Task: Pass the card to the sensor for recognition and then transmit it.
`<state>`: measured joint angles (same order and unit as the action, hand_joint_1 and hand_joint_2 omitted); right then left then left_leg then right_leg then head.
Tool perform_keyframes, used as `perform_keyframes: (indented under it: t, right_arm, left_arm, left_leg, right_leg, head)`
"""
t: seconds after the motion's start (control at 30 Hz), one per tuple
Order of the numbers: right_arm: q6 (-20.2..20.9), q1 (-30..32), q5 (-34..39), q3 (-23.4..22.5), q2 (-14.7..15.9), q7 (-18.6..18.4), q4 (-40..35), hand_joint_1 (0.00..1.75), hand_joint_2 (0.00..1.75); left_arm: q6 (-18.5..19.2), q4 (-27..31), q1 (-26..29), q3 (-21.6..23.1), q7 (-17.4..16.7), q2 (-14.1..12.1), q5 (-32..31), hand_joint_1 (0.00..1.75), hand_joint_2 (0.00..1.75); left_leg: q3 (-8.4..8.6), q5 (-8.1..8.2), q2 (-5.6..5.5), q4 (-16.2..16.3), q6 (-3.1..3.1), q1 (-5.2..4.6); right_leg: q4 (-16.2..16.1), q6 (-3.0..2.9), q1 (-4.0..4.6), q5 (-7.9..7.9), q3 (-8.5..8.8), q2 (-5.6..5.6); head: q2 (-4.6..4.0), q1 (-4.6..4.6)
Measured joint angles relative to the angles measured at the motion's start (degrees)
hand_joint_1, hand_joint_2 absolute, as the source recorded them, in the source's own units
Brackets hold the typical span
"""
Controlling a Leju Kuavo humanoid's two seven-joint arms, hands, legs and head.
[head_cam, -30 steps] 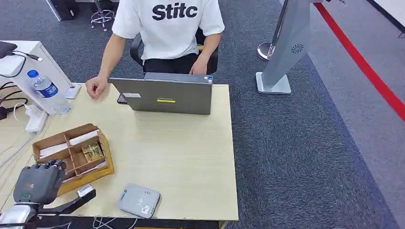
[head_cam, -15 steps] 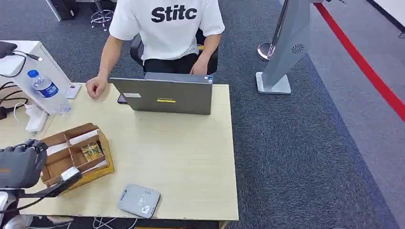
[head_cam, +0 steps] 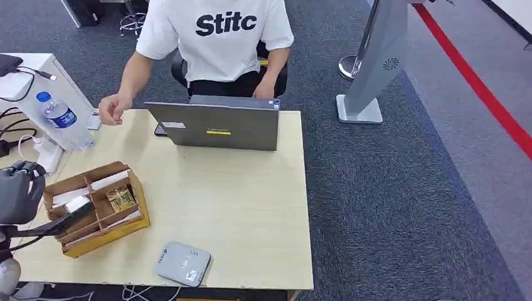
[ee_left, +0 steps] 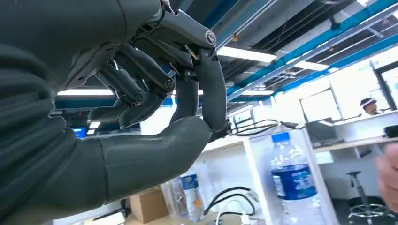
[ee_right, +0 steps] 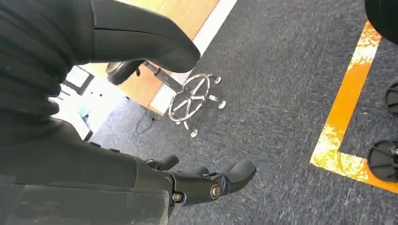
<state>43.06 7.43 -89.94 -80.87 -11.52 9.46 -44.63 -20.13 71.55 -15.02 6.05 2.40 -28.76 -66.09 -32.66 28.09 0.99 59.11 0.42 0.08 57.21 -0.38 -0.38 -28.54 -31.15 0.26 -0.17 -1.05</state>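
A brown cardboard organiser (head_cam: 137, 202) stands on the table's left part and holds cards: white ones (head_cam: 108, 182) and a gold patterned one (head_cam: 120, 199). The grey card sensor (head_cam: 182, 263) lies flat near the front edge. My left hand (head_cam: 19, 191) hovers at the table's left edge, just left of the organiser. In the left wrist view my left hand (ee_left: 155, 117) has its fingers curled against the thumb with nothing between them. My right hand (ee_right: 94, 154) hangs over the carpet with its fingers apart and holds nothing.
A person in a white T-shirt (head_cam: 216, 37) sits behind an open grey laptop (head_cam: 216, 125), one hand (head_cam: 111, 110) raised over the table's far left corner. A water bottle (head_cam: 63, 120) and a white power strip (head_cam: 47, 157) stand at the left.
My left hand has risen from the front left corner and moved back along the organiser's left side. The person's hand has lifted off the table.
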Motion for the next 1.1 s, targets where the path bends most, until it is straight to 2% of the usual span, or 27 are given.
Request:
perform_keyframes:
  t: [0.13,0.17,0.2,0.23,0.87,1.1]
  right_arm:
    - [-1.0,-0.2,0.0,0.0,0.8,-0.1,1.7,0.0,1.75]
    - [-1.1,-0.2,0.0,0.0,1.0,-0.1,2.0,0.0,1.75]
    - [-1.3,-0.2,0.0,0.0,1.1,-0.2,2.4,0.0,1.75]
    - [-1.4,-0.3,0.0,0.0,1.2,-0.2,2.6,0.0,1.75]
    - [0.0,-0.4,0.0,-0.1,1.2,-0.6,2.9,0.0,1.75]
    - [0.4,-0.4,0.0,-0.1,1.1,-0.6,2.4,0.0,1.75]
  left_arm:
    - [-0.6,-3.9,-2.7,0.0,1.4,-0.2,0.8,1.75,1.75]
    - [-0.7,-4.3,-2.8,0.0,1.6,-0.2,0.8,1.64,1.75]
    - [-0.8,-4.7,-2.9,0.0,1.8,-0.1,0.8,0.58,1.75]
    - [-0.8,-4.8,-2.9,0.1,1.8,-0.1,0.8,0.0,1.75]
    - [-1.0,-2.4,0.7,2.7,1.4,2.7,-1.2,0.0,1.75]
    - [-1.8,-1.0,0.9,5.9,1.3,5.0,-3.6,0.0,1.75]
  left_leg:
    - [0.01,-0.02,0.04,0.0,-0.03,0.0]
    - [0.02,-0.02,0.05,0.0,-0.03,0.0]
    - [0.01,-0.02,0.05,0.0,-0.03,0.0]
    - [0.01,-0.02,0.05,0.0,-0.03,0.0]
    - [0.0,-0.02,0.06,0.0,-0.03,0.0]
    - [-0.01,-0.01,0.05,0.0,-0.03,-0.02]
  right_leg:
    - [0.0,-0.03,0.0,0.03,-0.01,0.06]
    - [0.0,-0.03,0.0,0.03,-0.02,0.07]
    - [0.0,-0.03,0.0,0.03,-0.02,0.07]
    - [0.0,-0.03,0.0,0.03,-0.03,0.07]
    - [0.0,-0.03,-0.01,0.02,-0.05,0.1]
    - [0.0,-0.03,-0.01,0.02,-0.04,0.09]
  head:
    - [0.0,-0.02]
    - [0.0,0.0]
    - [0.0,-0.02]
    - [0.0,0.0]
    - [0.0,0.0]
    - [0.0,-0.02]
